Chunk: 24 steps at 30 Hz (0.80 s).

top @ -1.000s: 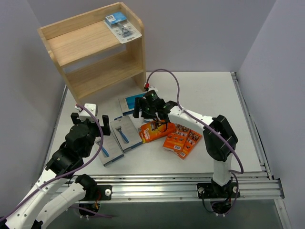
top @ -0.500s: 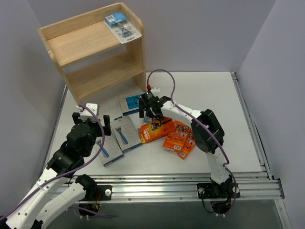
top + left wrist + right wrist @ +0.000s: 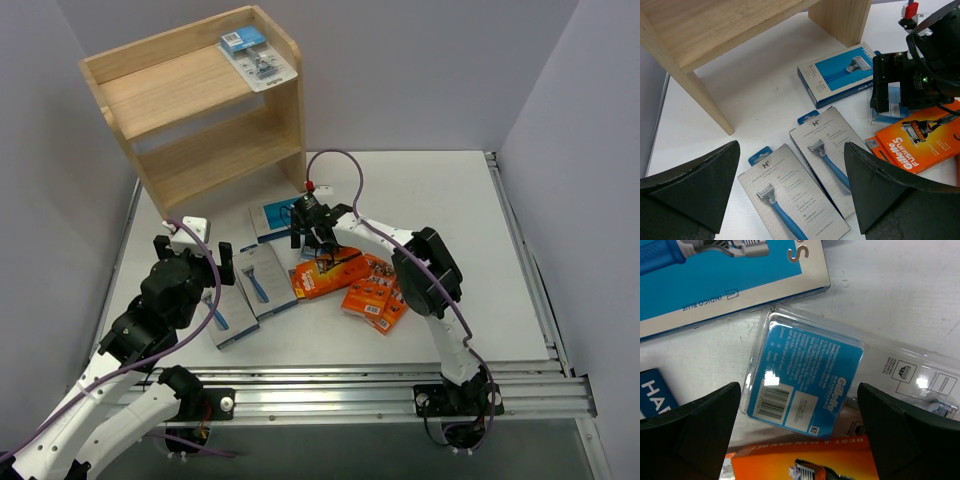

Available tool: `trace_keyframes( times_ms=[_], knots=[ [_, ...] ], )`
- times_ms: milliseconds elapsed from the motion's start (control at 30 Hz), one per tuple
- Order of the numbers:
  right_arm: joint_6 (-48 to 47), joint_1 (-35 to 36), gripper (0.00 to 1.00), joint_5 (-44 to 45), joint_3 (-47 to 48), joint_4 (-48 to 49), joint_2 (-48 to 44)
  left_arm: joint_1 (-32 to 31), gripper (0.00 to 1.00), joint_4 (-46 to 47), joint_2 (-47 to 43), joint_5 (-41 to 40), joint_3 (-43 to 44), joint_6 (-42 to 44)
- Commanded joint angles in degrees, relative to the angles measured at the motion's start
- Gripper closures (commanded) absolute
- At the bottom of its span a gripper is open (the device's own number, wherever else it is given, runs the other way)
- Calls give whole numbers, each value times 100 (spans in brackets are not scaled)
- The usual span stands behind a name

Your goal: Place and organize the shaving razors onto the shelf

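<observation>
The wooden shelf [image 3: 200,110] stands at the back left, with one clear blister pack [image 3: 257,56] on its top. On the table lie two grey razor packs [image 3: 262,278] [image 3: 790,200], a blue box [image 3: 275,215] [image 3: 715,280], orange boxes [image 3: 325,272] [image 3: 805,462] and a second clear blister pack with a blue header [image 3: 805,380]. My right gripper [image 3: 308,235] [image 3: 800,395] is open, low over that blister pack, its fingers either side of the blue header. My left gripper [image 3: 215,268] [image 3: 792,165] is open and empty above the grey packs.
More orange boxes [image 3: 380,292] lie right of the pile. The shelf's lower tier [image 3: 715,25] holds nothing. The right arm's purple cable [image 3: 345,165] loops over the table's middle. A metal rail [image 3: 520,240] runs along the right edge.
My right gripper has come down low over the clear blister pack, and its elbow has folded in. The left arm has barely moved.
</observation>
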Motion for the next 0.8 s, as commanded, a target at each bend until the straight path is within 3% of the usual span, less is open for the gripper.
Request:
trace_keyframes(
  times_ms=[0,233,400,433,467,533,567,667,767],
  knots=[
    [85,47,4,-43,205,-332,315,6,6,19,-41,58,269,-88],
    [32,187,7,124,635,-823,859,6,6,-7,-67,67,278,-105],
    [32,241,24,318,671,-1000,904,-3,6,-7,-94,67,278,-123],
    [32,241,30,327,645,-1026,817,-3,6,-7,-94,67,278,-123],
    [32,241,47,335,627,-1026,746,-3,6,-7,-94,75,278,-123],
    [41,249,63,371,574,-1053,475,-3,6,-16,-85,93,278,-123],
    [41,241,77,379,574,-1070,360,-3,6,-7,-76,93,278,-123],
    [49,223,90,414,513,-1044,-158,6,6,2,-85,111,278,-123],
    [102,179,95,423,258,-685,-826,6,6,45,-111,102,261,-123]
  ],
)
